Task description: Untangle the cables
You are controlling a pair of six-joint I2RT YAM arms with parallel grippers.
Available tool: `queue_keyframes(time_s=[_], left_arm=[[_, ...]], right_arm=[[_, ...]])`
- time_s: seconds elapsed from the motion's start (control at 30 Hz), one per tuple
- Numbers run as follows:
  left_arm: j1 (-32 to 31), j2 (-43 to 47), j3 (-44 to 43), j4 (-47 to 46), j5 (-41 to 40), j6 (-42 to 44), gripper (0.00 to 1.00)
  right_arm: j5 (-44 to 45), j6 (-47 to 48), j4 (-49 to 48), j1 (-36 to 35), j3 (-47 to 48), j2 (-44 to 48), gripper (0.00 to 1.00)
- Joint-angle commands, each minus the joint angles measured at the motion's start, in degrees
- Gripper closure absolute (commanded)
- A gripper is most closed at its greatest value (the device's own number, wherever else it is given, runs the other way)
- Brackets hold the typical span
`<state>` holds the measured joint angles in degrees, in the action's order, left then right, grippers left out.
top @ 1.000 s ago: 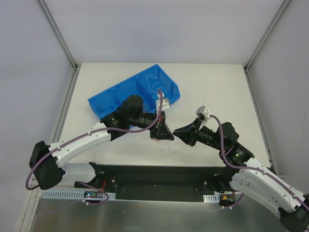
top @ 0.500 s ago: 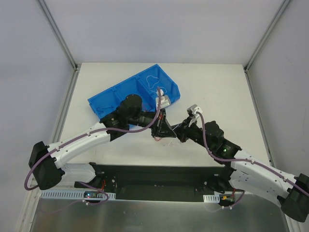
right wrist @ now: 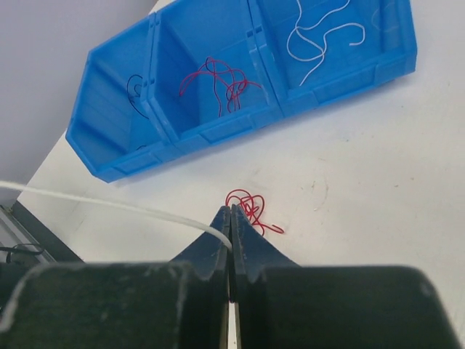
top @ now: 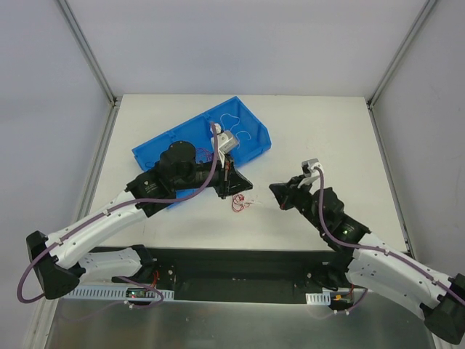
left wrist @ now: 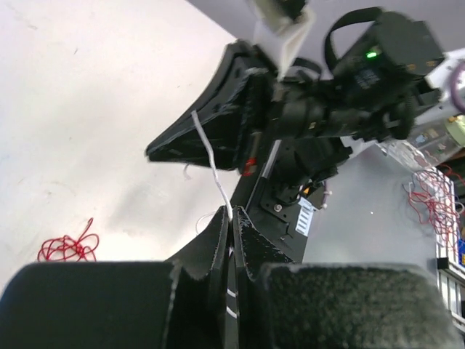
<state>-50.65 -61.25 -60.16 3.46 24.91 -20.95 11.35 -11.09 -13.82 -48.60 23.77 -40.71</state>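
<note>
Left wrist and right wrist: left fingers [left wrist: 216, 247] and right fingers [right wrist: 211, 246] each clamp one end of the white cable [left wrist: 212, 163] spanning between them. The red cable [right wrist: 249, 211] lies curled on the surface [right wrist: 363, 167]. Both look hair-thin, limp and slippery, so grip near the ends and pull gently.

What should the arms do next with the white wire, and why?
Probably open the right gripper and let the left gripper carry the white wire to the bin. Both are shut on it, it looks free of the red tangle on the table, and the left is nearer the bin's white wires.
</note>
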Motion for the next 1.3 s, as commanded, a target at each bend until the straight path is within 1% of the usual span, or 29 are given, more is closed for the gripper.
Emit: queue_keyframes(time_s=[0.0,0.1,0.13,0.2,0.23,0.27,0.3,0.33,0.47,0.53,0.57,0.63,0.93,1.0,1.1,1.27], left_arm=[[0.4,-1.2,-2.2,3.3,-3.0,0.6,1.00],[1.3,-2.6,-0.3,3.3,-1.2,0.2,0.70],[1.7,-2.7,0.2,3.2,-1.3,-0.1,0.60],[1.6,-2.1,1.6,3.6,-2.8,-0.5,0.43],[1.6,-1.6,2.2,4.1,-3.7,-0.5,0.36],[1.7,-0.9,2.8,4.8,-4.7,-0.5,0.33],[1.7,0.1,3.5,5.7,-6.0,-0.2,0.30],[1.7,1.6,4.3,6.2,-7.5,-0.1,0.26],[1.7,8.1,7.7,8.6,-13.3,0.8,0.18],[1.8,11.0,9.0,10.2,-15.8,0.8,0.13],[1.7,12.4,9.6,10.7,-16.6,0.8,0.11],[1.8,14.7,10.7,11.7,-17.4,0.9,0.11],[1.7,21.5,13.8,15.8,-21.6,0.3,0.10],[1.7,21.1,13.8,15.8,-23.3,1.2,0.10],[1.9,18.2,12.6,16.1,-24.6,2.8,0.10],[2.0,11.6,10.2,16.0,-27.5,4.0,0.11]], right_arm=[[-0.8,-1.1,7.0,1.3,5.8,4.8,1.00],[-4.5,-1.0,13.3,2.2,12.2,4.5,1.00],[-4.9,-0.8,16.5,2.7,15.2,3.6,0.99],[-7.1,0.4,22.1,3.5,20.4,0.5,1.00],[-8.9,1.1,24.5,4.0,23.8,-1.5,1.00],[-10.0,1.9,27.5,4.6,26.7,-4.0,1.00],[-10.2,2.5,29.3,4.7,29.4,-5.9,1.00],[-10.1,3.1,30.3,4.7,31.2,-7.4,1.00],[-7.5,5.4,31.0,5.4,37.9,-12.8,1.00],[-4.0,7.0,30.0,5.7,41.5,-15.8,1.00],[-2.0,7.9,29.6,5.8,43.3,-18.1,1.00],[0.4,8.9,28.8,6.5,47.1,-22.1,1.00],[3.8,13.6,21.7,7.6,65.9,-44.8,1.00],[3.7,14.1,20.4,8.0,70.0,-49.6,1.00],[3.1,14.9,18.5,8.8,74.0,-56.4,1.00],[2.4,16.5,15.3,10.5,75.0,-65.2,0.99]])
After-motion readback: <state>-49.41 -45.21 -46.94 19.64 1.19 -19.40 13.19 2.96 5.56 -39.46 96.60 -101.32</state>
